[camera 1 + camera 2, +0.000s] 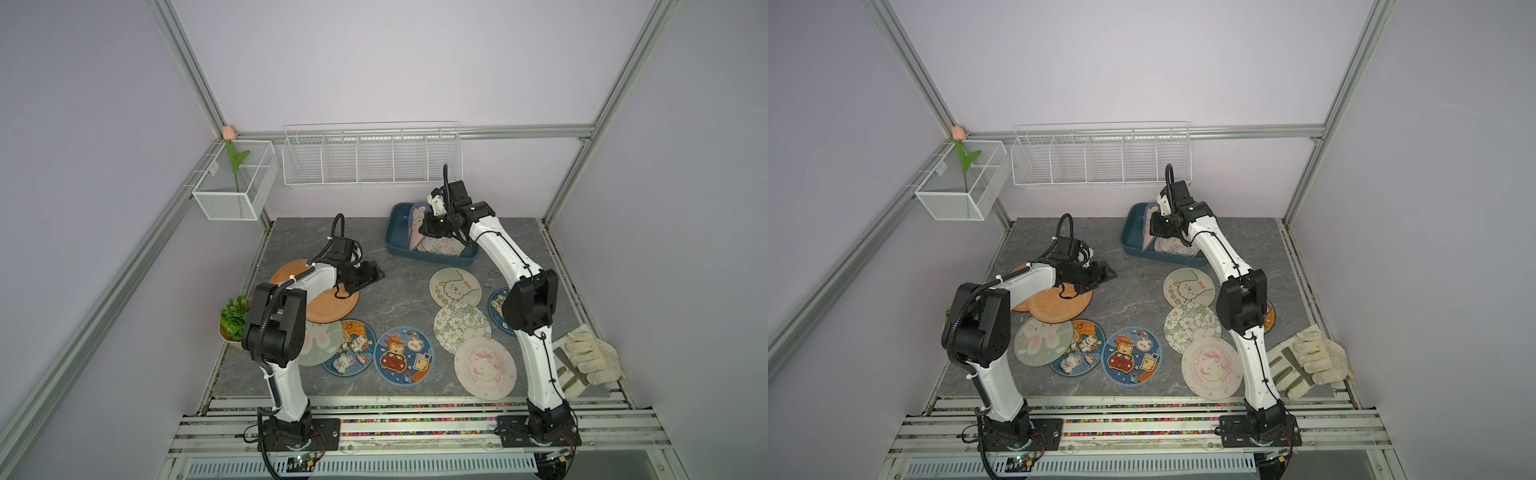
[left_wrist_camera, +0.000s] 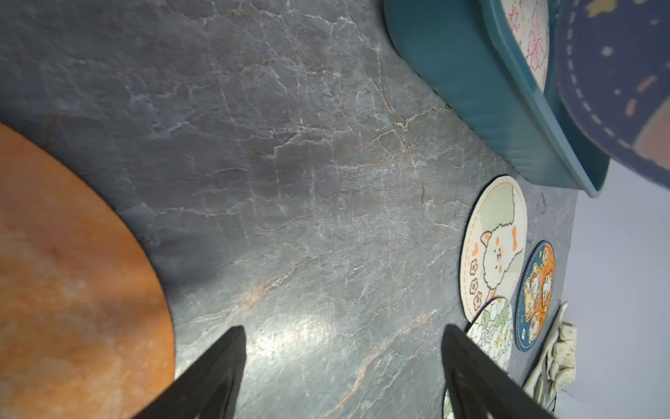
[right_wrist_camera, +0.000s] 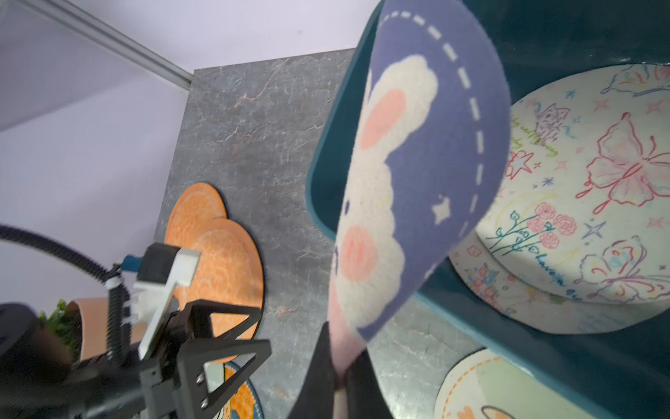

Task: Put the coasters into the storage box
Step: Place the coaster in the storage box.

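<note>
- Storage box: dark teal tray at the far side of the grey stone-patterned tabletop, under the right arm's wrist.
- Contents, flat: a cream butterfly coaster lies on top of a cream floral coaster.
- Above the box: a violet rabbit coaster, curled and tilted, is held in the air by the right tool.
- Right tool: clamped on the rabbit coaster's rim.
- Left tool: fingers spread wide, nothing between them, over bare tabletop just beside the orange coasters.
- Writing: coloured script on the butterfly coaster and ring lettering on the pink coaster, neither legible.
- Loose on the tabletop:
  - two overlapping orange coasters
  - green bunny coaster
  - blue bears coaster
  - blue car coaster
  - alpaca coaster
  - white-flower coaster
  - pink coaster
  - blue-orange coaster, partly hidden by the right arm in both top views
- Surroundings:
  - white gloves at the right front corner
  - potted plant at the left edge
  - wire rack on the back wall
  - mesh basket holding a tulip
</note>
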Controlling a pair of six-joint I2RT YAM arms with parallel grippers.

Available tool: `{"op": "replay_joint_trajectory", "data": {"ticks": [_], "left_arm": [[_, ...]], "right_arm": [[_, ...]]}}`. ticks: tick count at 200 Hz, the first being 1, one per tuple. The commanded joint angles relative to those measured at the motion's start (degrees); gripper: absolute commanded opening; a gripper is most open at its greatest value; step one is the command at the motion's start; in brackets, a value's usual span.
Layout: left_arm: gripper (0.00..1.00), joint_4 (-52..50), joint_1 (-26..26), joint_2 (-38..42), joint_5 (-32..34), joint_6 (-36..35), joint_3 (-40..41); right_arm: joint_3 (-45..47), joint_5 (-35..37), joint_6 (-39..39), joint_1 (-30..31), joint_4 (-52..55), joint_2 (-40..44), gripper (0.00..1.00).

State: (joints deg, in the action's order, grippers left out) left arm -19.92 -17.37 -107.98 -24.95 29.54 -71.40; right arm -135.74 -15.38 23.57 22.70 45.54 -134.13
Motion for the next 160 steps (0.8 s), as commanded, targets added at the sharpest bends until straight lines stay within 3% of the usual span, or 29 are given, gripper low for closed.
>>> {"op": "replay_joint_trajectory", "data": {"ticks": [1,109,116,129,139,160], "left_arm": [[0.85,0.13,-0.12,1.81,0.13,0.52,0.61],[0.86,-2.87,-1.95,0.56,0.60,-0.26,-3.83],[0.86,-3.19,-2.33,0.32,0.63,-0.35,-4.24],[0.86,-3.72,-3.10,-0.19,0.79,-0.53,-5.24],[0.86,-3.98,-3.82,-0.63,0.87,-0.61,-5.98],[0.86,-4.52,-5.49,-1.34,1.22,-0.62,-7.56]], "right_arm": [[-2.38,-1.36,0.49,-2.09,-1.07,-3.46,0.07],[-4.59,3.54,-1.52,-9.20,2.65,-12.16,0.07],[-4.67,4.34,-1.96,-9.34,3.29,-12.08,0.17],[-4.58,5.96,-2.77,-9.34,4.52,-11.41,0.49],[-3.95,6.85,-3.31,-9.34,4.99,-10.55,0.67],[-0.66,7.94,-4.47,-9.34,4.35,-7.33,0.85]]}}
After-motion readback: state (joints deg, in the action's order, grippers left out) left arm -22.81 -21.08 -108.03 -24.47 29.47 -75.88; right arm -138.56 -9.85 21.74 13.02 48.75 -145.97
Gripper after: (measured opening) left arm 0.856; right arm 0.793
